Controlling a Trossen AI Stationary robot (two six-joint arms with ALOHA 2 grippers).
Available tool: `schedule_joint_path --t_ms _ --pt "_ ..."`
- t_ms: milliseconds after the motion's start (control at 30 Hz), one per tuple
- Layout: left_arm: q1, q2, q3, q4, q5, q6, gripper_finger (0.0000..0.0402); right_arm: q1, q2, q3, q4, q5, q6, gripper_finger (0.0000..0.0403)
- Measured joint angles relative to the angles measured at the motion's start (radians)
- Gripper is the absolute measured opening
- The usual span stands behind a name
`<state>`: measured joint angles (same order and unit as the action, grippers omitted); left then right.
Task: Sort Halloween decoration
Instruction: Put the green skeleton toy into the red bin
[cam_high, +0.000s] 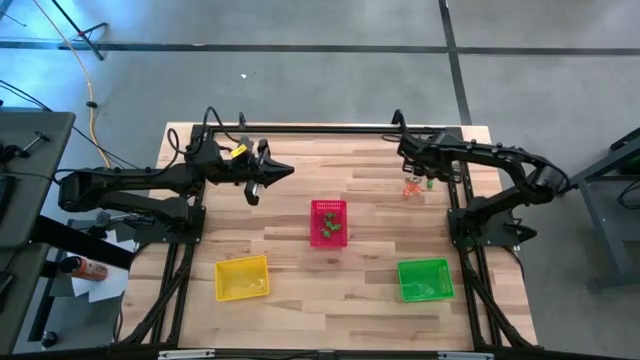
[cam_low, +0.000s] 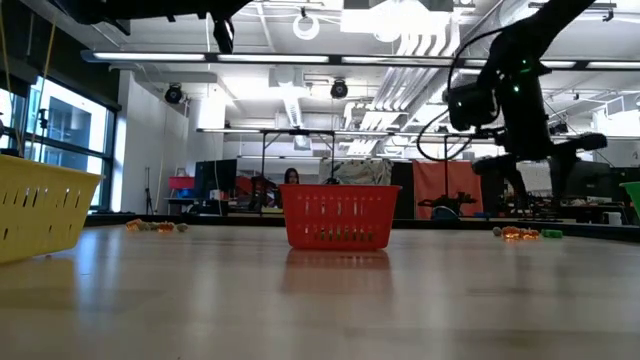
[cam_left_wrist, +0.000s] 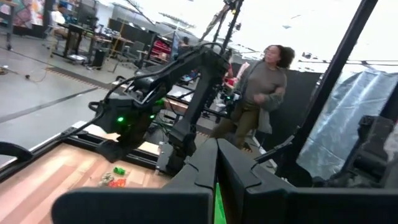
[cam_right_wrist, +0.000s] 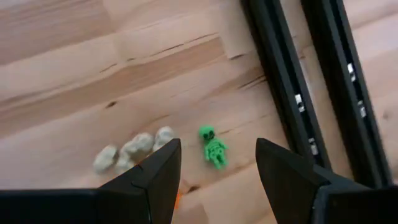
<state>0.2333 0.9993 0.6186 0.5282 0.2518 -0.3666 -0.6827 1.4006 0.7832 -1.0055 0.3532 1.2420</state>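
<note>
A: How far along w/ the sort?

B: Early, I'd judge. Red basket (cam_high: 329, 221) holds a few dark green pieces; more trinkets (cam_high: 413, 186) lie loose beyond it, near the table's far right corner.

A: Grippers?

B: Right gripper (cam_right_wrist: 217, 163) hangs spread over a green skeleton (cam_right_wrist: 213, 147), gripping nothing. Left gripper (cam_high: 285, 170) closed, empty, left of the red basket.

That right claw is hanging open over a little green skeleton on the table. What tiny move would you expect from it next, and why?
Probably a short drop straight down, then a close. The right claw is open with the green skeleton lying on the table between its fingers, not yet gripped. The whitish trinkets sit just beside one finger, so it should descend carefully to avoid catching them.
</note>
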Motion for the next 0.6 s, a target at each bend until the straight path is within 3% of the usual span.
schedule_joint_path --t_ms 367,600 --pt "0.000 0.000 0.000 0.000 0.009 -0.023 0.0000 -0.009 0.000 -0.181 0.184 -0.013 0.253 0.0202" --pt "0.000 0.000 0.000 0.000 0.009 -0.025 0.0000 -0.010 -0.006 -0.263 0.307 -0.021 0.288 0.0201"
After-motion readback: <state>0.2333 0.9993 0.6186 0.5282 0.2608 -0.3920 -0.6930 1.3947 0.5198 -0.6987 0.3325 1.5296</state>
